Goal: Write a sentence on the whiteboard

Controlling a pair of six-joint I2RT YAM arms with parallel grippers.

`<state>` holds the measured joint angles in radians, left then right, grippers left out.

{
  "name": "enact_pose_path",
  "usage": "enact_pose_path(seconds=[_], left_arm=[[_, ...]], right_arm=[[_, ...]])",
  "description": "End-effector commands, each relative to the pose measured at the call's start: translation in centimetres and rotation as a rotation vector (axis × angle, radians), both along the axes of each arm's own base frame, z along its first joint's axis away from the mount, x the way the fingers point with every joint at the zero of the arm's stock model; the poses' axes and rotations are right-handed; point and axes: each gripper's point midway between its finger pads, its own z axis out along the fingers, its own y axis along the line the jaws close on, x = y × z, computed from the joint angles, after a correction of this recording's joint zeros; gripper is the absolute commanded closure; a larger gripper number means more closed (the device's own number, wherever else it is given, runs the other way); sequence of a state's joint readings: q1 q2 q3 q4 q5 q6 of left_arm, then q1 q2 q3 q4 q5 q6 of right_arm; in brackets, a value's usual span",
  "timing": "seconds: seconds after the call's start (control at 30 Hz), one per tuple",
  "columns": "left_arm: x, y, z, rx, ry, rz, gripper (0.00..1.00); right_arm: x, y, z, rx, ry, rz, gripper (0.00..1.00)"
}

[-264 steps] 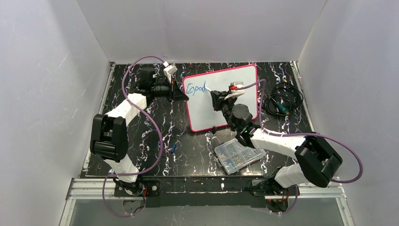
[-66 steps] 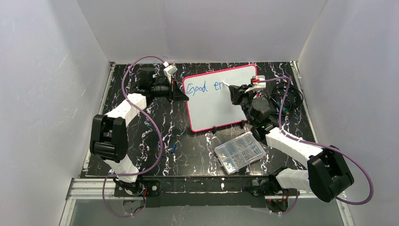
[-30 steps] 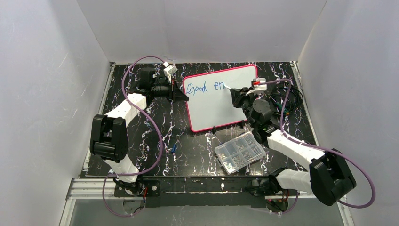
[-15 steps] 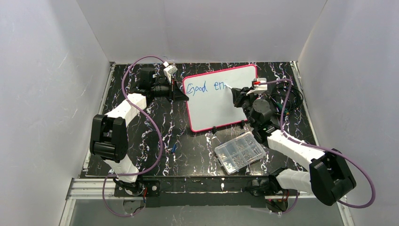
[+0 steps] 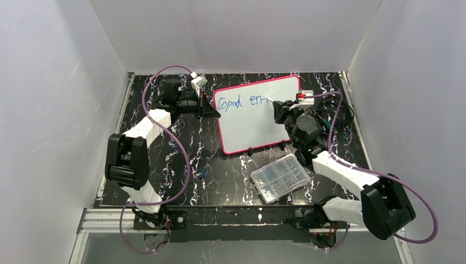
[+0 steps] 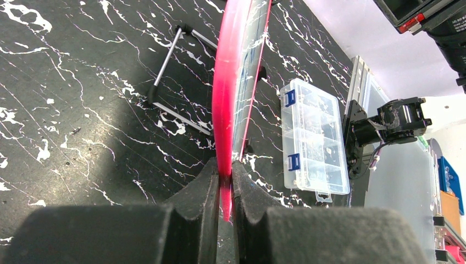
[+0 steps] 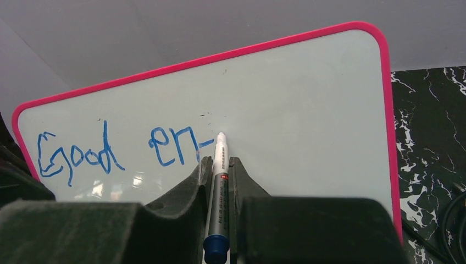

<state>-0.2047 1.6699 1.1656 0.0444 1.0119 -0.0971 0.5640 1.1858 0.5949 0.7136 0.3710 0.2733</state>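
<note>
The whiteboard (image 5: 254,127) stands tilted at the back of the table, white with a pink-red frame. My left gripper (image 5: 212,110) is shut on its left edge; the left wrist view shows the pink frame (image 6: 225,110) pinched between the gripper (image 6: 223,168) fingers. The sentence (image 5: 242,102) in blue marker reads "Good en" plus a short stroke (image 7: 118,151). My right gripper (image 7: 220,160) is shut on a grey marker (image 7: 218,190) with a blue end. Its white tip touches the whiteboard (image 7: 308,104) at the end of that stroke. From above, the right gripper (image 5: 276,106) is at the board's upper right.
A clear compartmented parts box (image 5: 279,177) lies near the front right, also visible from the left wrist (image 6: 313,137). A coil of black cable (image 5: 331,119) sits right of the board. A small blue item (image 5: 203,172) lies on the black marbled table. White walls enclose three sides.
The right gripper has moved the marker a little to the right, adding a short horizontal stroke after "en". Further back, only "Good" was written. The left arm has not moved.
</note>
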Motion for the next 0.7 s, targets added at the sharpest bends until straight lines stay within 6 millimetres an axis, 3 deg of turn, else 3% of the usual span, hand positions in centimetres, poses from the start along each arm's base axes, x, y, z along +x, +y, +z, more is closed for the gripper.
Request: enact_pose_path(seconds=[0.0,0.4,0.67], left_arm=[[-0.8,-0.1,3.4,-0.034,-0.087,-0.034,1.0],[-0.8,-0.1,3.4,-0.034,-0.088,-0.034,1.0],[-0.8,-0.1,3.5,-0.035,-0.087,-0.035,1.0]], right_arm=[[0.7,0.6,3.8,0.042,-0.098,0.011,0.99],[0.5,1.7,2.9,0.027,-0.078,0.071,0.99],[-0.9,1.1,-0.3,0.022,-0.006,0.079,0.99]])
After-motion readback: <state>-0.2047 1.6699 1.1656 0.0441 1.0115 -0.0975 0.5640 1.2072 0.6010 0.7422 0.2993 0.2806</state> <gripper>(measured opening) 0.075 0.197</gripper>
